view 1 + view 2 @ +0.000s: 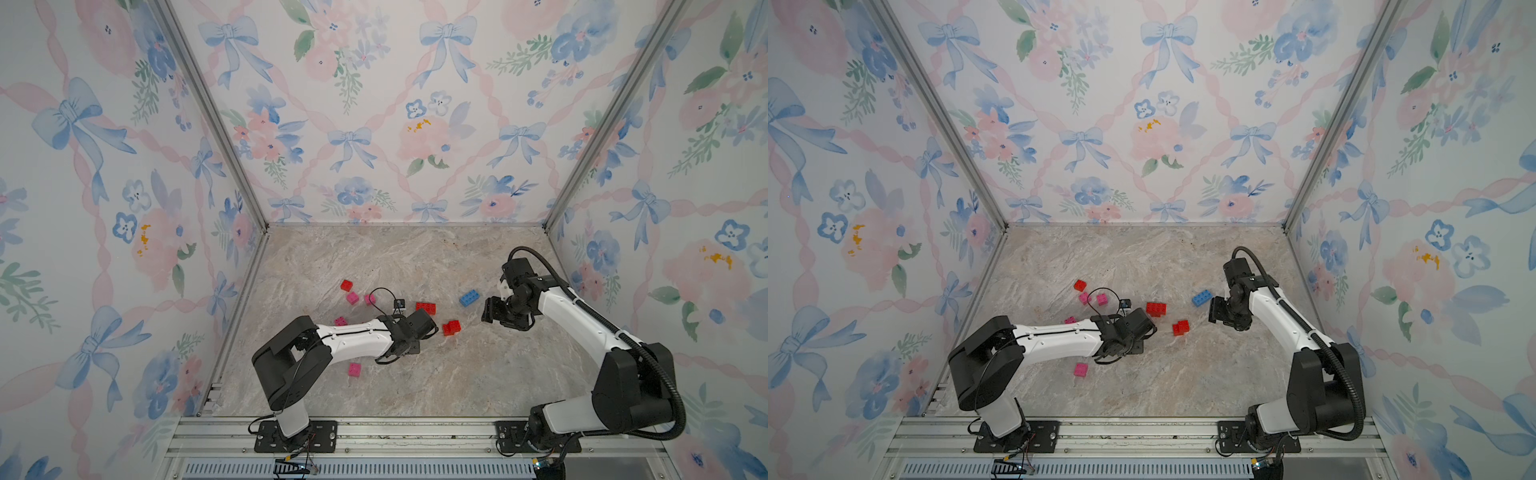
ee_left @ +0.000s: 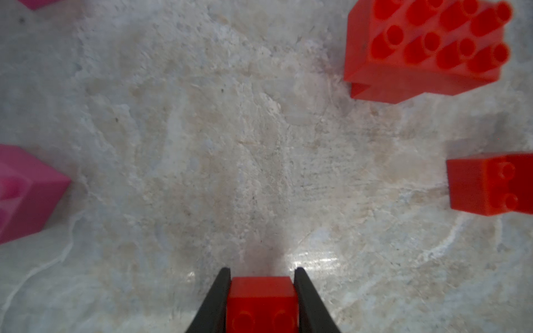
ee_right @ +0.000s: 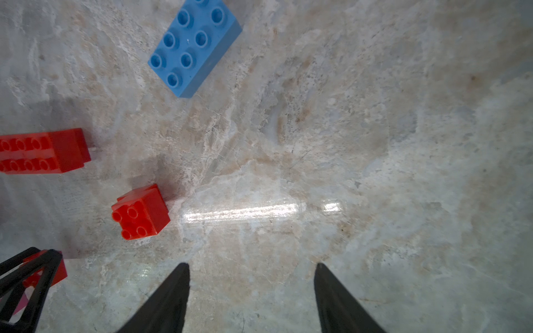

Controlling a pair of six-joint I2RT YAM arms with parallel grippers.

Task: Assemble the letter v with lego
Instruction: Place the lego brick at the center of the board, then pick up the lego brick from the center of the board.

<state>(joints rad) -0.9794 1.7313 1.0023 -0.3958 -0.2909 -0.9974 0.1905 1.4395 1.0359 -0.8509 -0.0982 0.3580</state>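
My left gripper (image 2: 262, 269) is shut on a square red lego brick (image 2: 262, 302) just above the marble floor, near the middle of the scene in both top views (image 1: 411, 347). Beyond it lie a long red block of joined bricks (image 1: 426, 308) and a small red stack (image 1: 451, 327). The blue brick (image 1: 470, 297) lies flat, studs up, just left of my right gripper (image 1: 490, 311). That gripper (image 3: 251, 265) is open with bare floor between its fingers. Pink bricks (image 1: 352, 297) and one red brick (image 1: 346, 285) lie to the left.
One pink brick (image 1: 354, 369) sits alone in front of the left arm, another (image 1: 340, 321) behind its forearm. Flowered walls close in the floor (image 1: 415, 257) on three sides. A metal rail (image 1: 374, 432) carries both arm bases along the front.
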